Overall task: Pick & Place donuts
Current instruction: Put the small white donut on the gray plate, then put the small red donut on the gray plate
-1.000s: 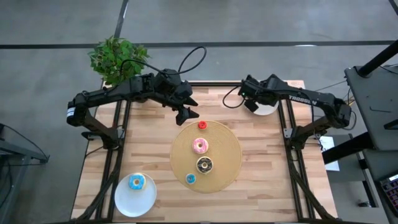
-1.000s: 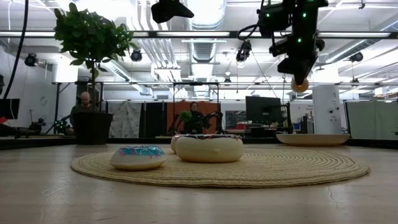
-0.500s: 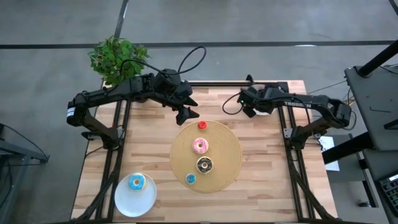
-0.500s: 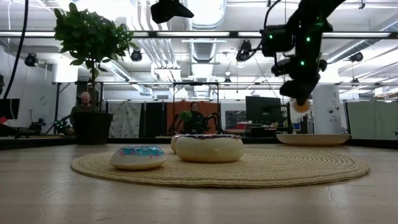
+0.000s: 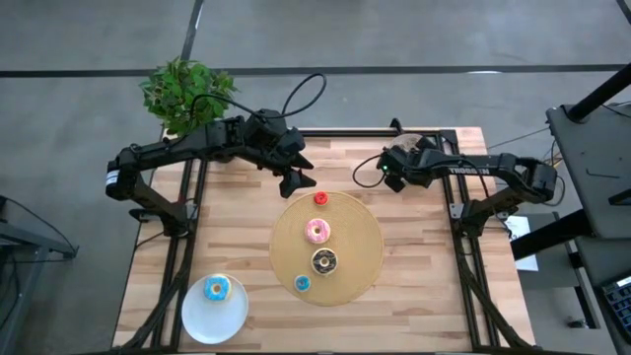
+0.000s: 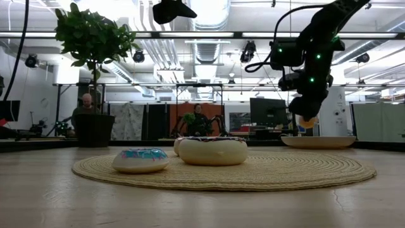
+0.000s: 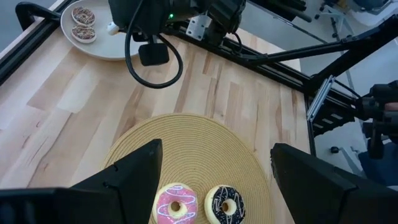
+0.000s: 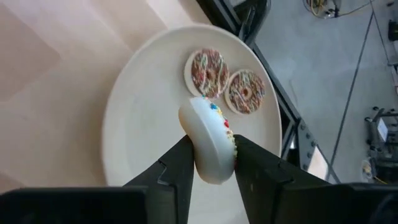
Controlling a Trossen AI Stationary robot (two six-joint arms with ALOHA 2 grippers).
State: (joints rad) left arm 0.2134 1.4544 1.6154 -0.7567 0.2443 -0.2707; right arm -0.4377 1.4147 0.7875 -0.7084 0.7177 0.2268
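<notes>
Right wrist view shows the right tool (image 8: 208, 163) clenched on a cream sprinkled donut (image 8: 210, 138) above the white plate (image 8: 140, 118), centre frame. Lower until near bare plate, clear of two sprinkled donuts (image 8: 225, 82), before releasing. Left tool (image 5: 293, 179) waits, released.

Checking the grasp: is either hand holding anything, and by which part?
The right hand pinches a white-iced sprinkled toy donut edge-on across its ring; the left hand holds nothing.
</notes>
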